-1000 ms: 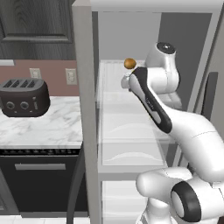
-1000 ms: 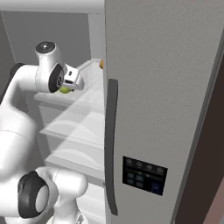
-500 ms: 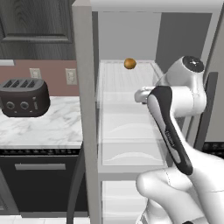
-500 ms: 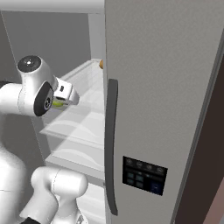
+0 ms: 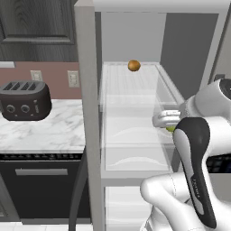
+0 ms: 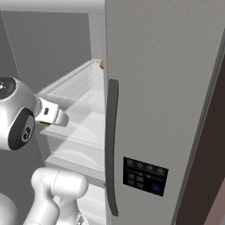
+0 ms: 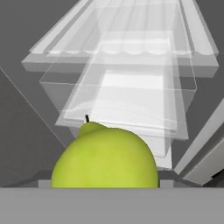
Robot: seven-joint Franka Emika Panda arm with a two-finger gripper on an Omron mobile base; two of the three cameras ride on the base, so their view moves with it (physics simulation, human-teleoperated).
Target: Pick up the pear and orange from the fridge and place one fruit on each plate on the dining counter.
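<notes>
My gripper is shut on the pear, a yellow-green fruit with a short stem that bulks at the bottom of the hand view. A sliver of the pear shows under the hand in front of the middle glass shelf of the open fridge. From the right, the gripper hangs just outside the fridge. A round orange-brown fruit sits at the back of the upper shelf; whether it is the orange I cannot tell. The plates and the dining counter are out of view.
A dark toaster stands on the marble worktop left of the fridge. The closed grey fridge door with its long dark handle is on the right. Clear shelves and drawers lie ahead of the hand.
The arm has drawn back and down from the upper shelf toward the fridge's front, carrying the pear with it. The orange-brown fruit has stayed put.
</notes>
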